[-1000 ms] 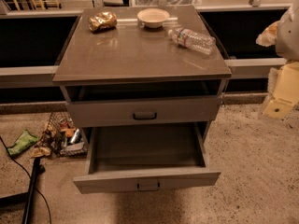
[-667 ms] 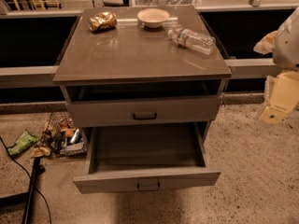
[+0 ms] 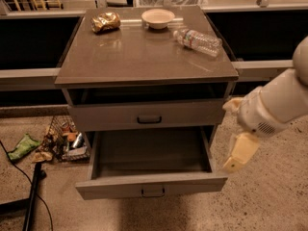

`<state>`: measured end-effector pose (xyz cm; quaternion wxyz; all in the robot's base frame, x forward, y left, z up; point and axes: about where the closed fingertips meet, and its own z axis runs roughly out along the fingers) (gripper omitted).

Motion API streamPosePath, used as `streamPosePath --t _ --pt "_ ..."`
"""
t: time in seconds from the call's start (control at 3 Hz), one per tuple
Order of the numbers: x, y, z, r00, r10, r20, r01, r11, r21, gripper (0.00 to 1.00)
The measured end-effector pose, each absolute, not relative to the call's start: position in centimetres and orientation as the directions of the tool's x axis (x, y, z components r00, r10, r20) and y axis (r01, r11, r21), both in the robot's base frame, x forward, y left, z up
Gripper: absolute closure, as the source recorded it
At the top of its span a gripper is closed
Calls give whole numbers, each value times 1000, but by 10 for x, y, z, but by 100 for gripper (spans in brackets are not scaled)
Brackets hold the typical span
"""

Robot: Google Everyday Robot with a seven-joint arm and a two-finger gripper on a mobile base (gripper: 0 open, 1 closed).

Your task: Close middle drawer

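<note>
Middle drawer hangs open over speckled floor, claw beside it.

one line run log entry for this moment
grey-brown flat-front middle drawer: pulled out, dark inside | gripper: open, beside drawer's right side | task: not done

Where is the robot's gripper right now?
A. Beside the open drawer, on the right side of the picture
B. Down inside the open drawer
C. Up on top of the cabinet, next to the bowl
A: the gripper hangs just outside the right end of the pulled-out middle drawer, not inside it and well below the bowl.
</note>
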<state>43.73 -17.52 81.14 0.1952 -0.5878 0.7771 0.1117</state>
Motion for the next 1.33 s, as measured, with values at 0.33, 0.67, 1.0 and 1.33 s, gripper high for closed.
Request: streamPosePath --t 0.33,0.67,1.0,1.33 --pt "430 -144 725 -276 -800 -533 -955 288 62 0" --pt "430 -144 726 -275 -801 -532 -956 287 61 0" --pt "433 -143 705 -290 -785 -547 -952 293 85 0" --pt "431 -143 644 -315 -768 -557 -947 292 133 0"
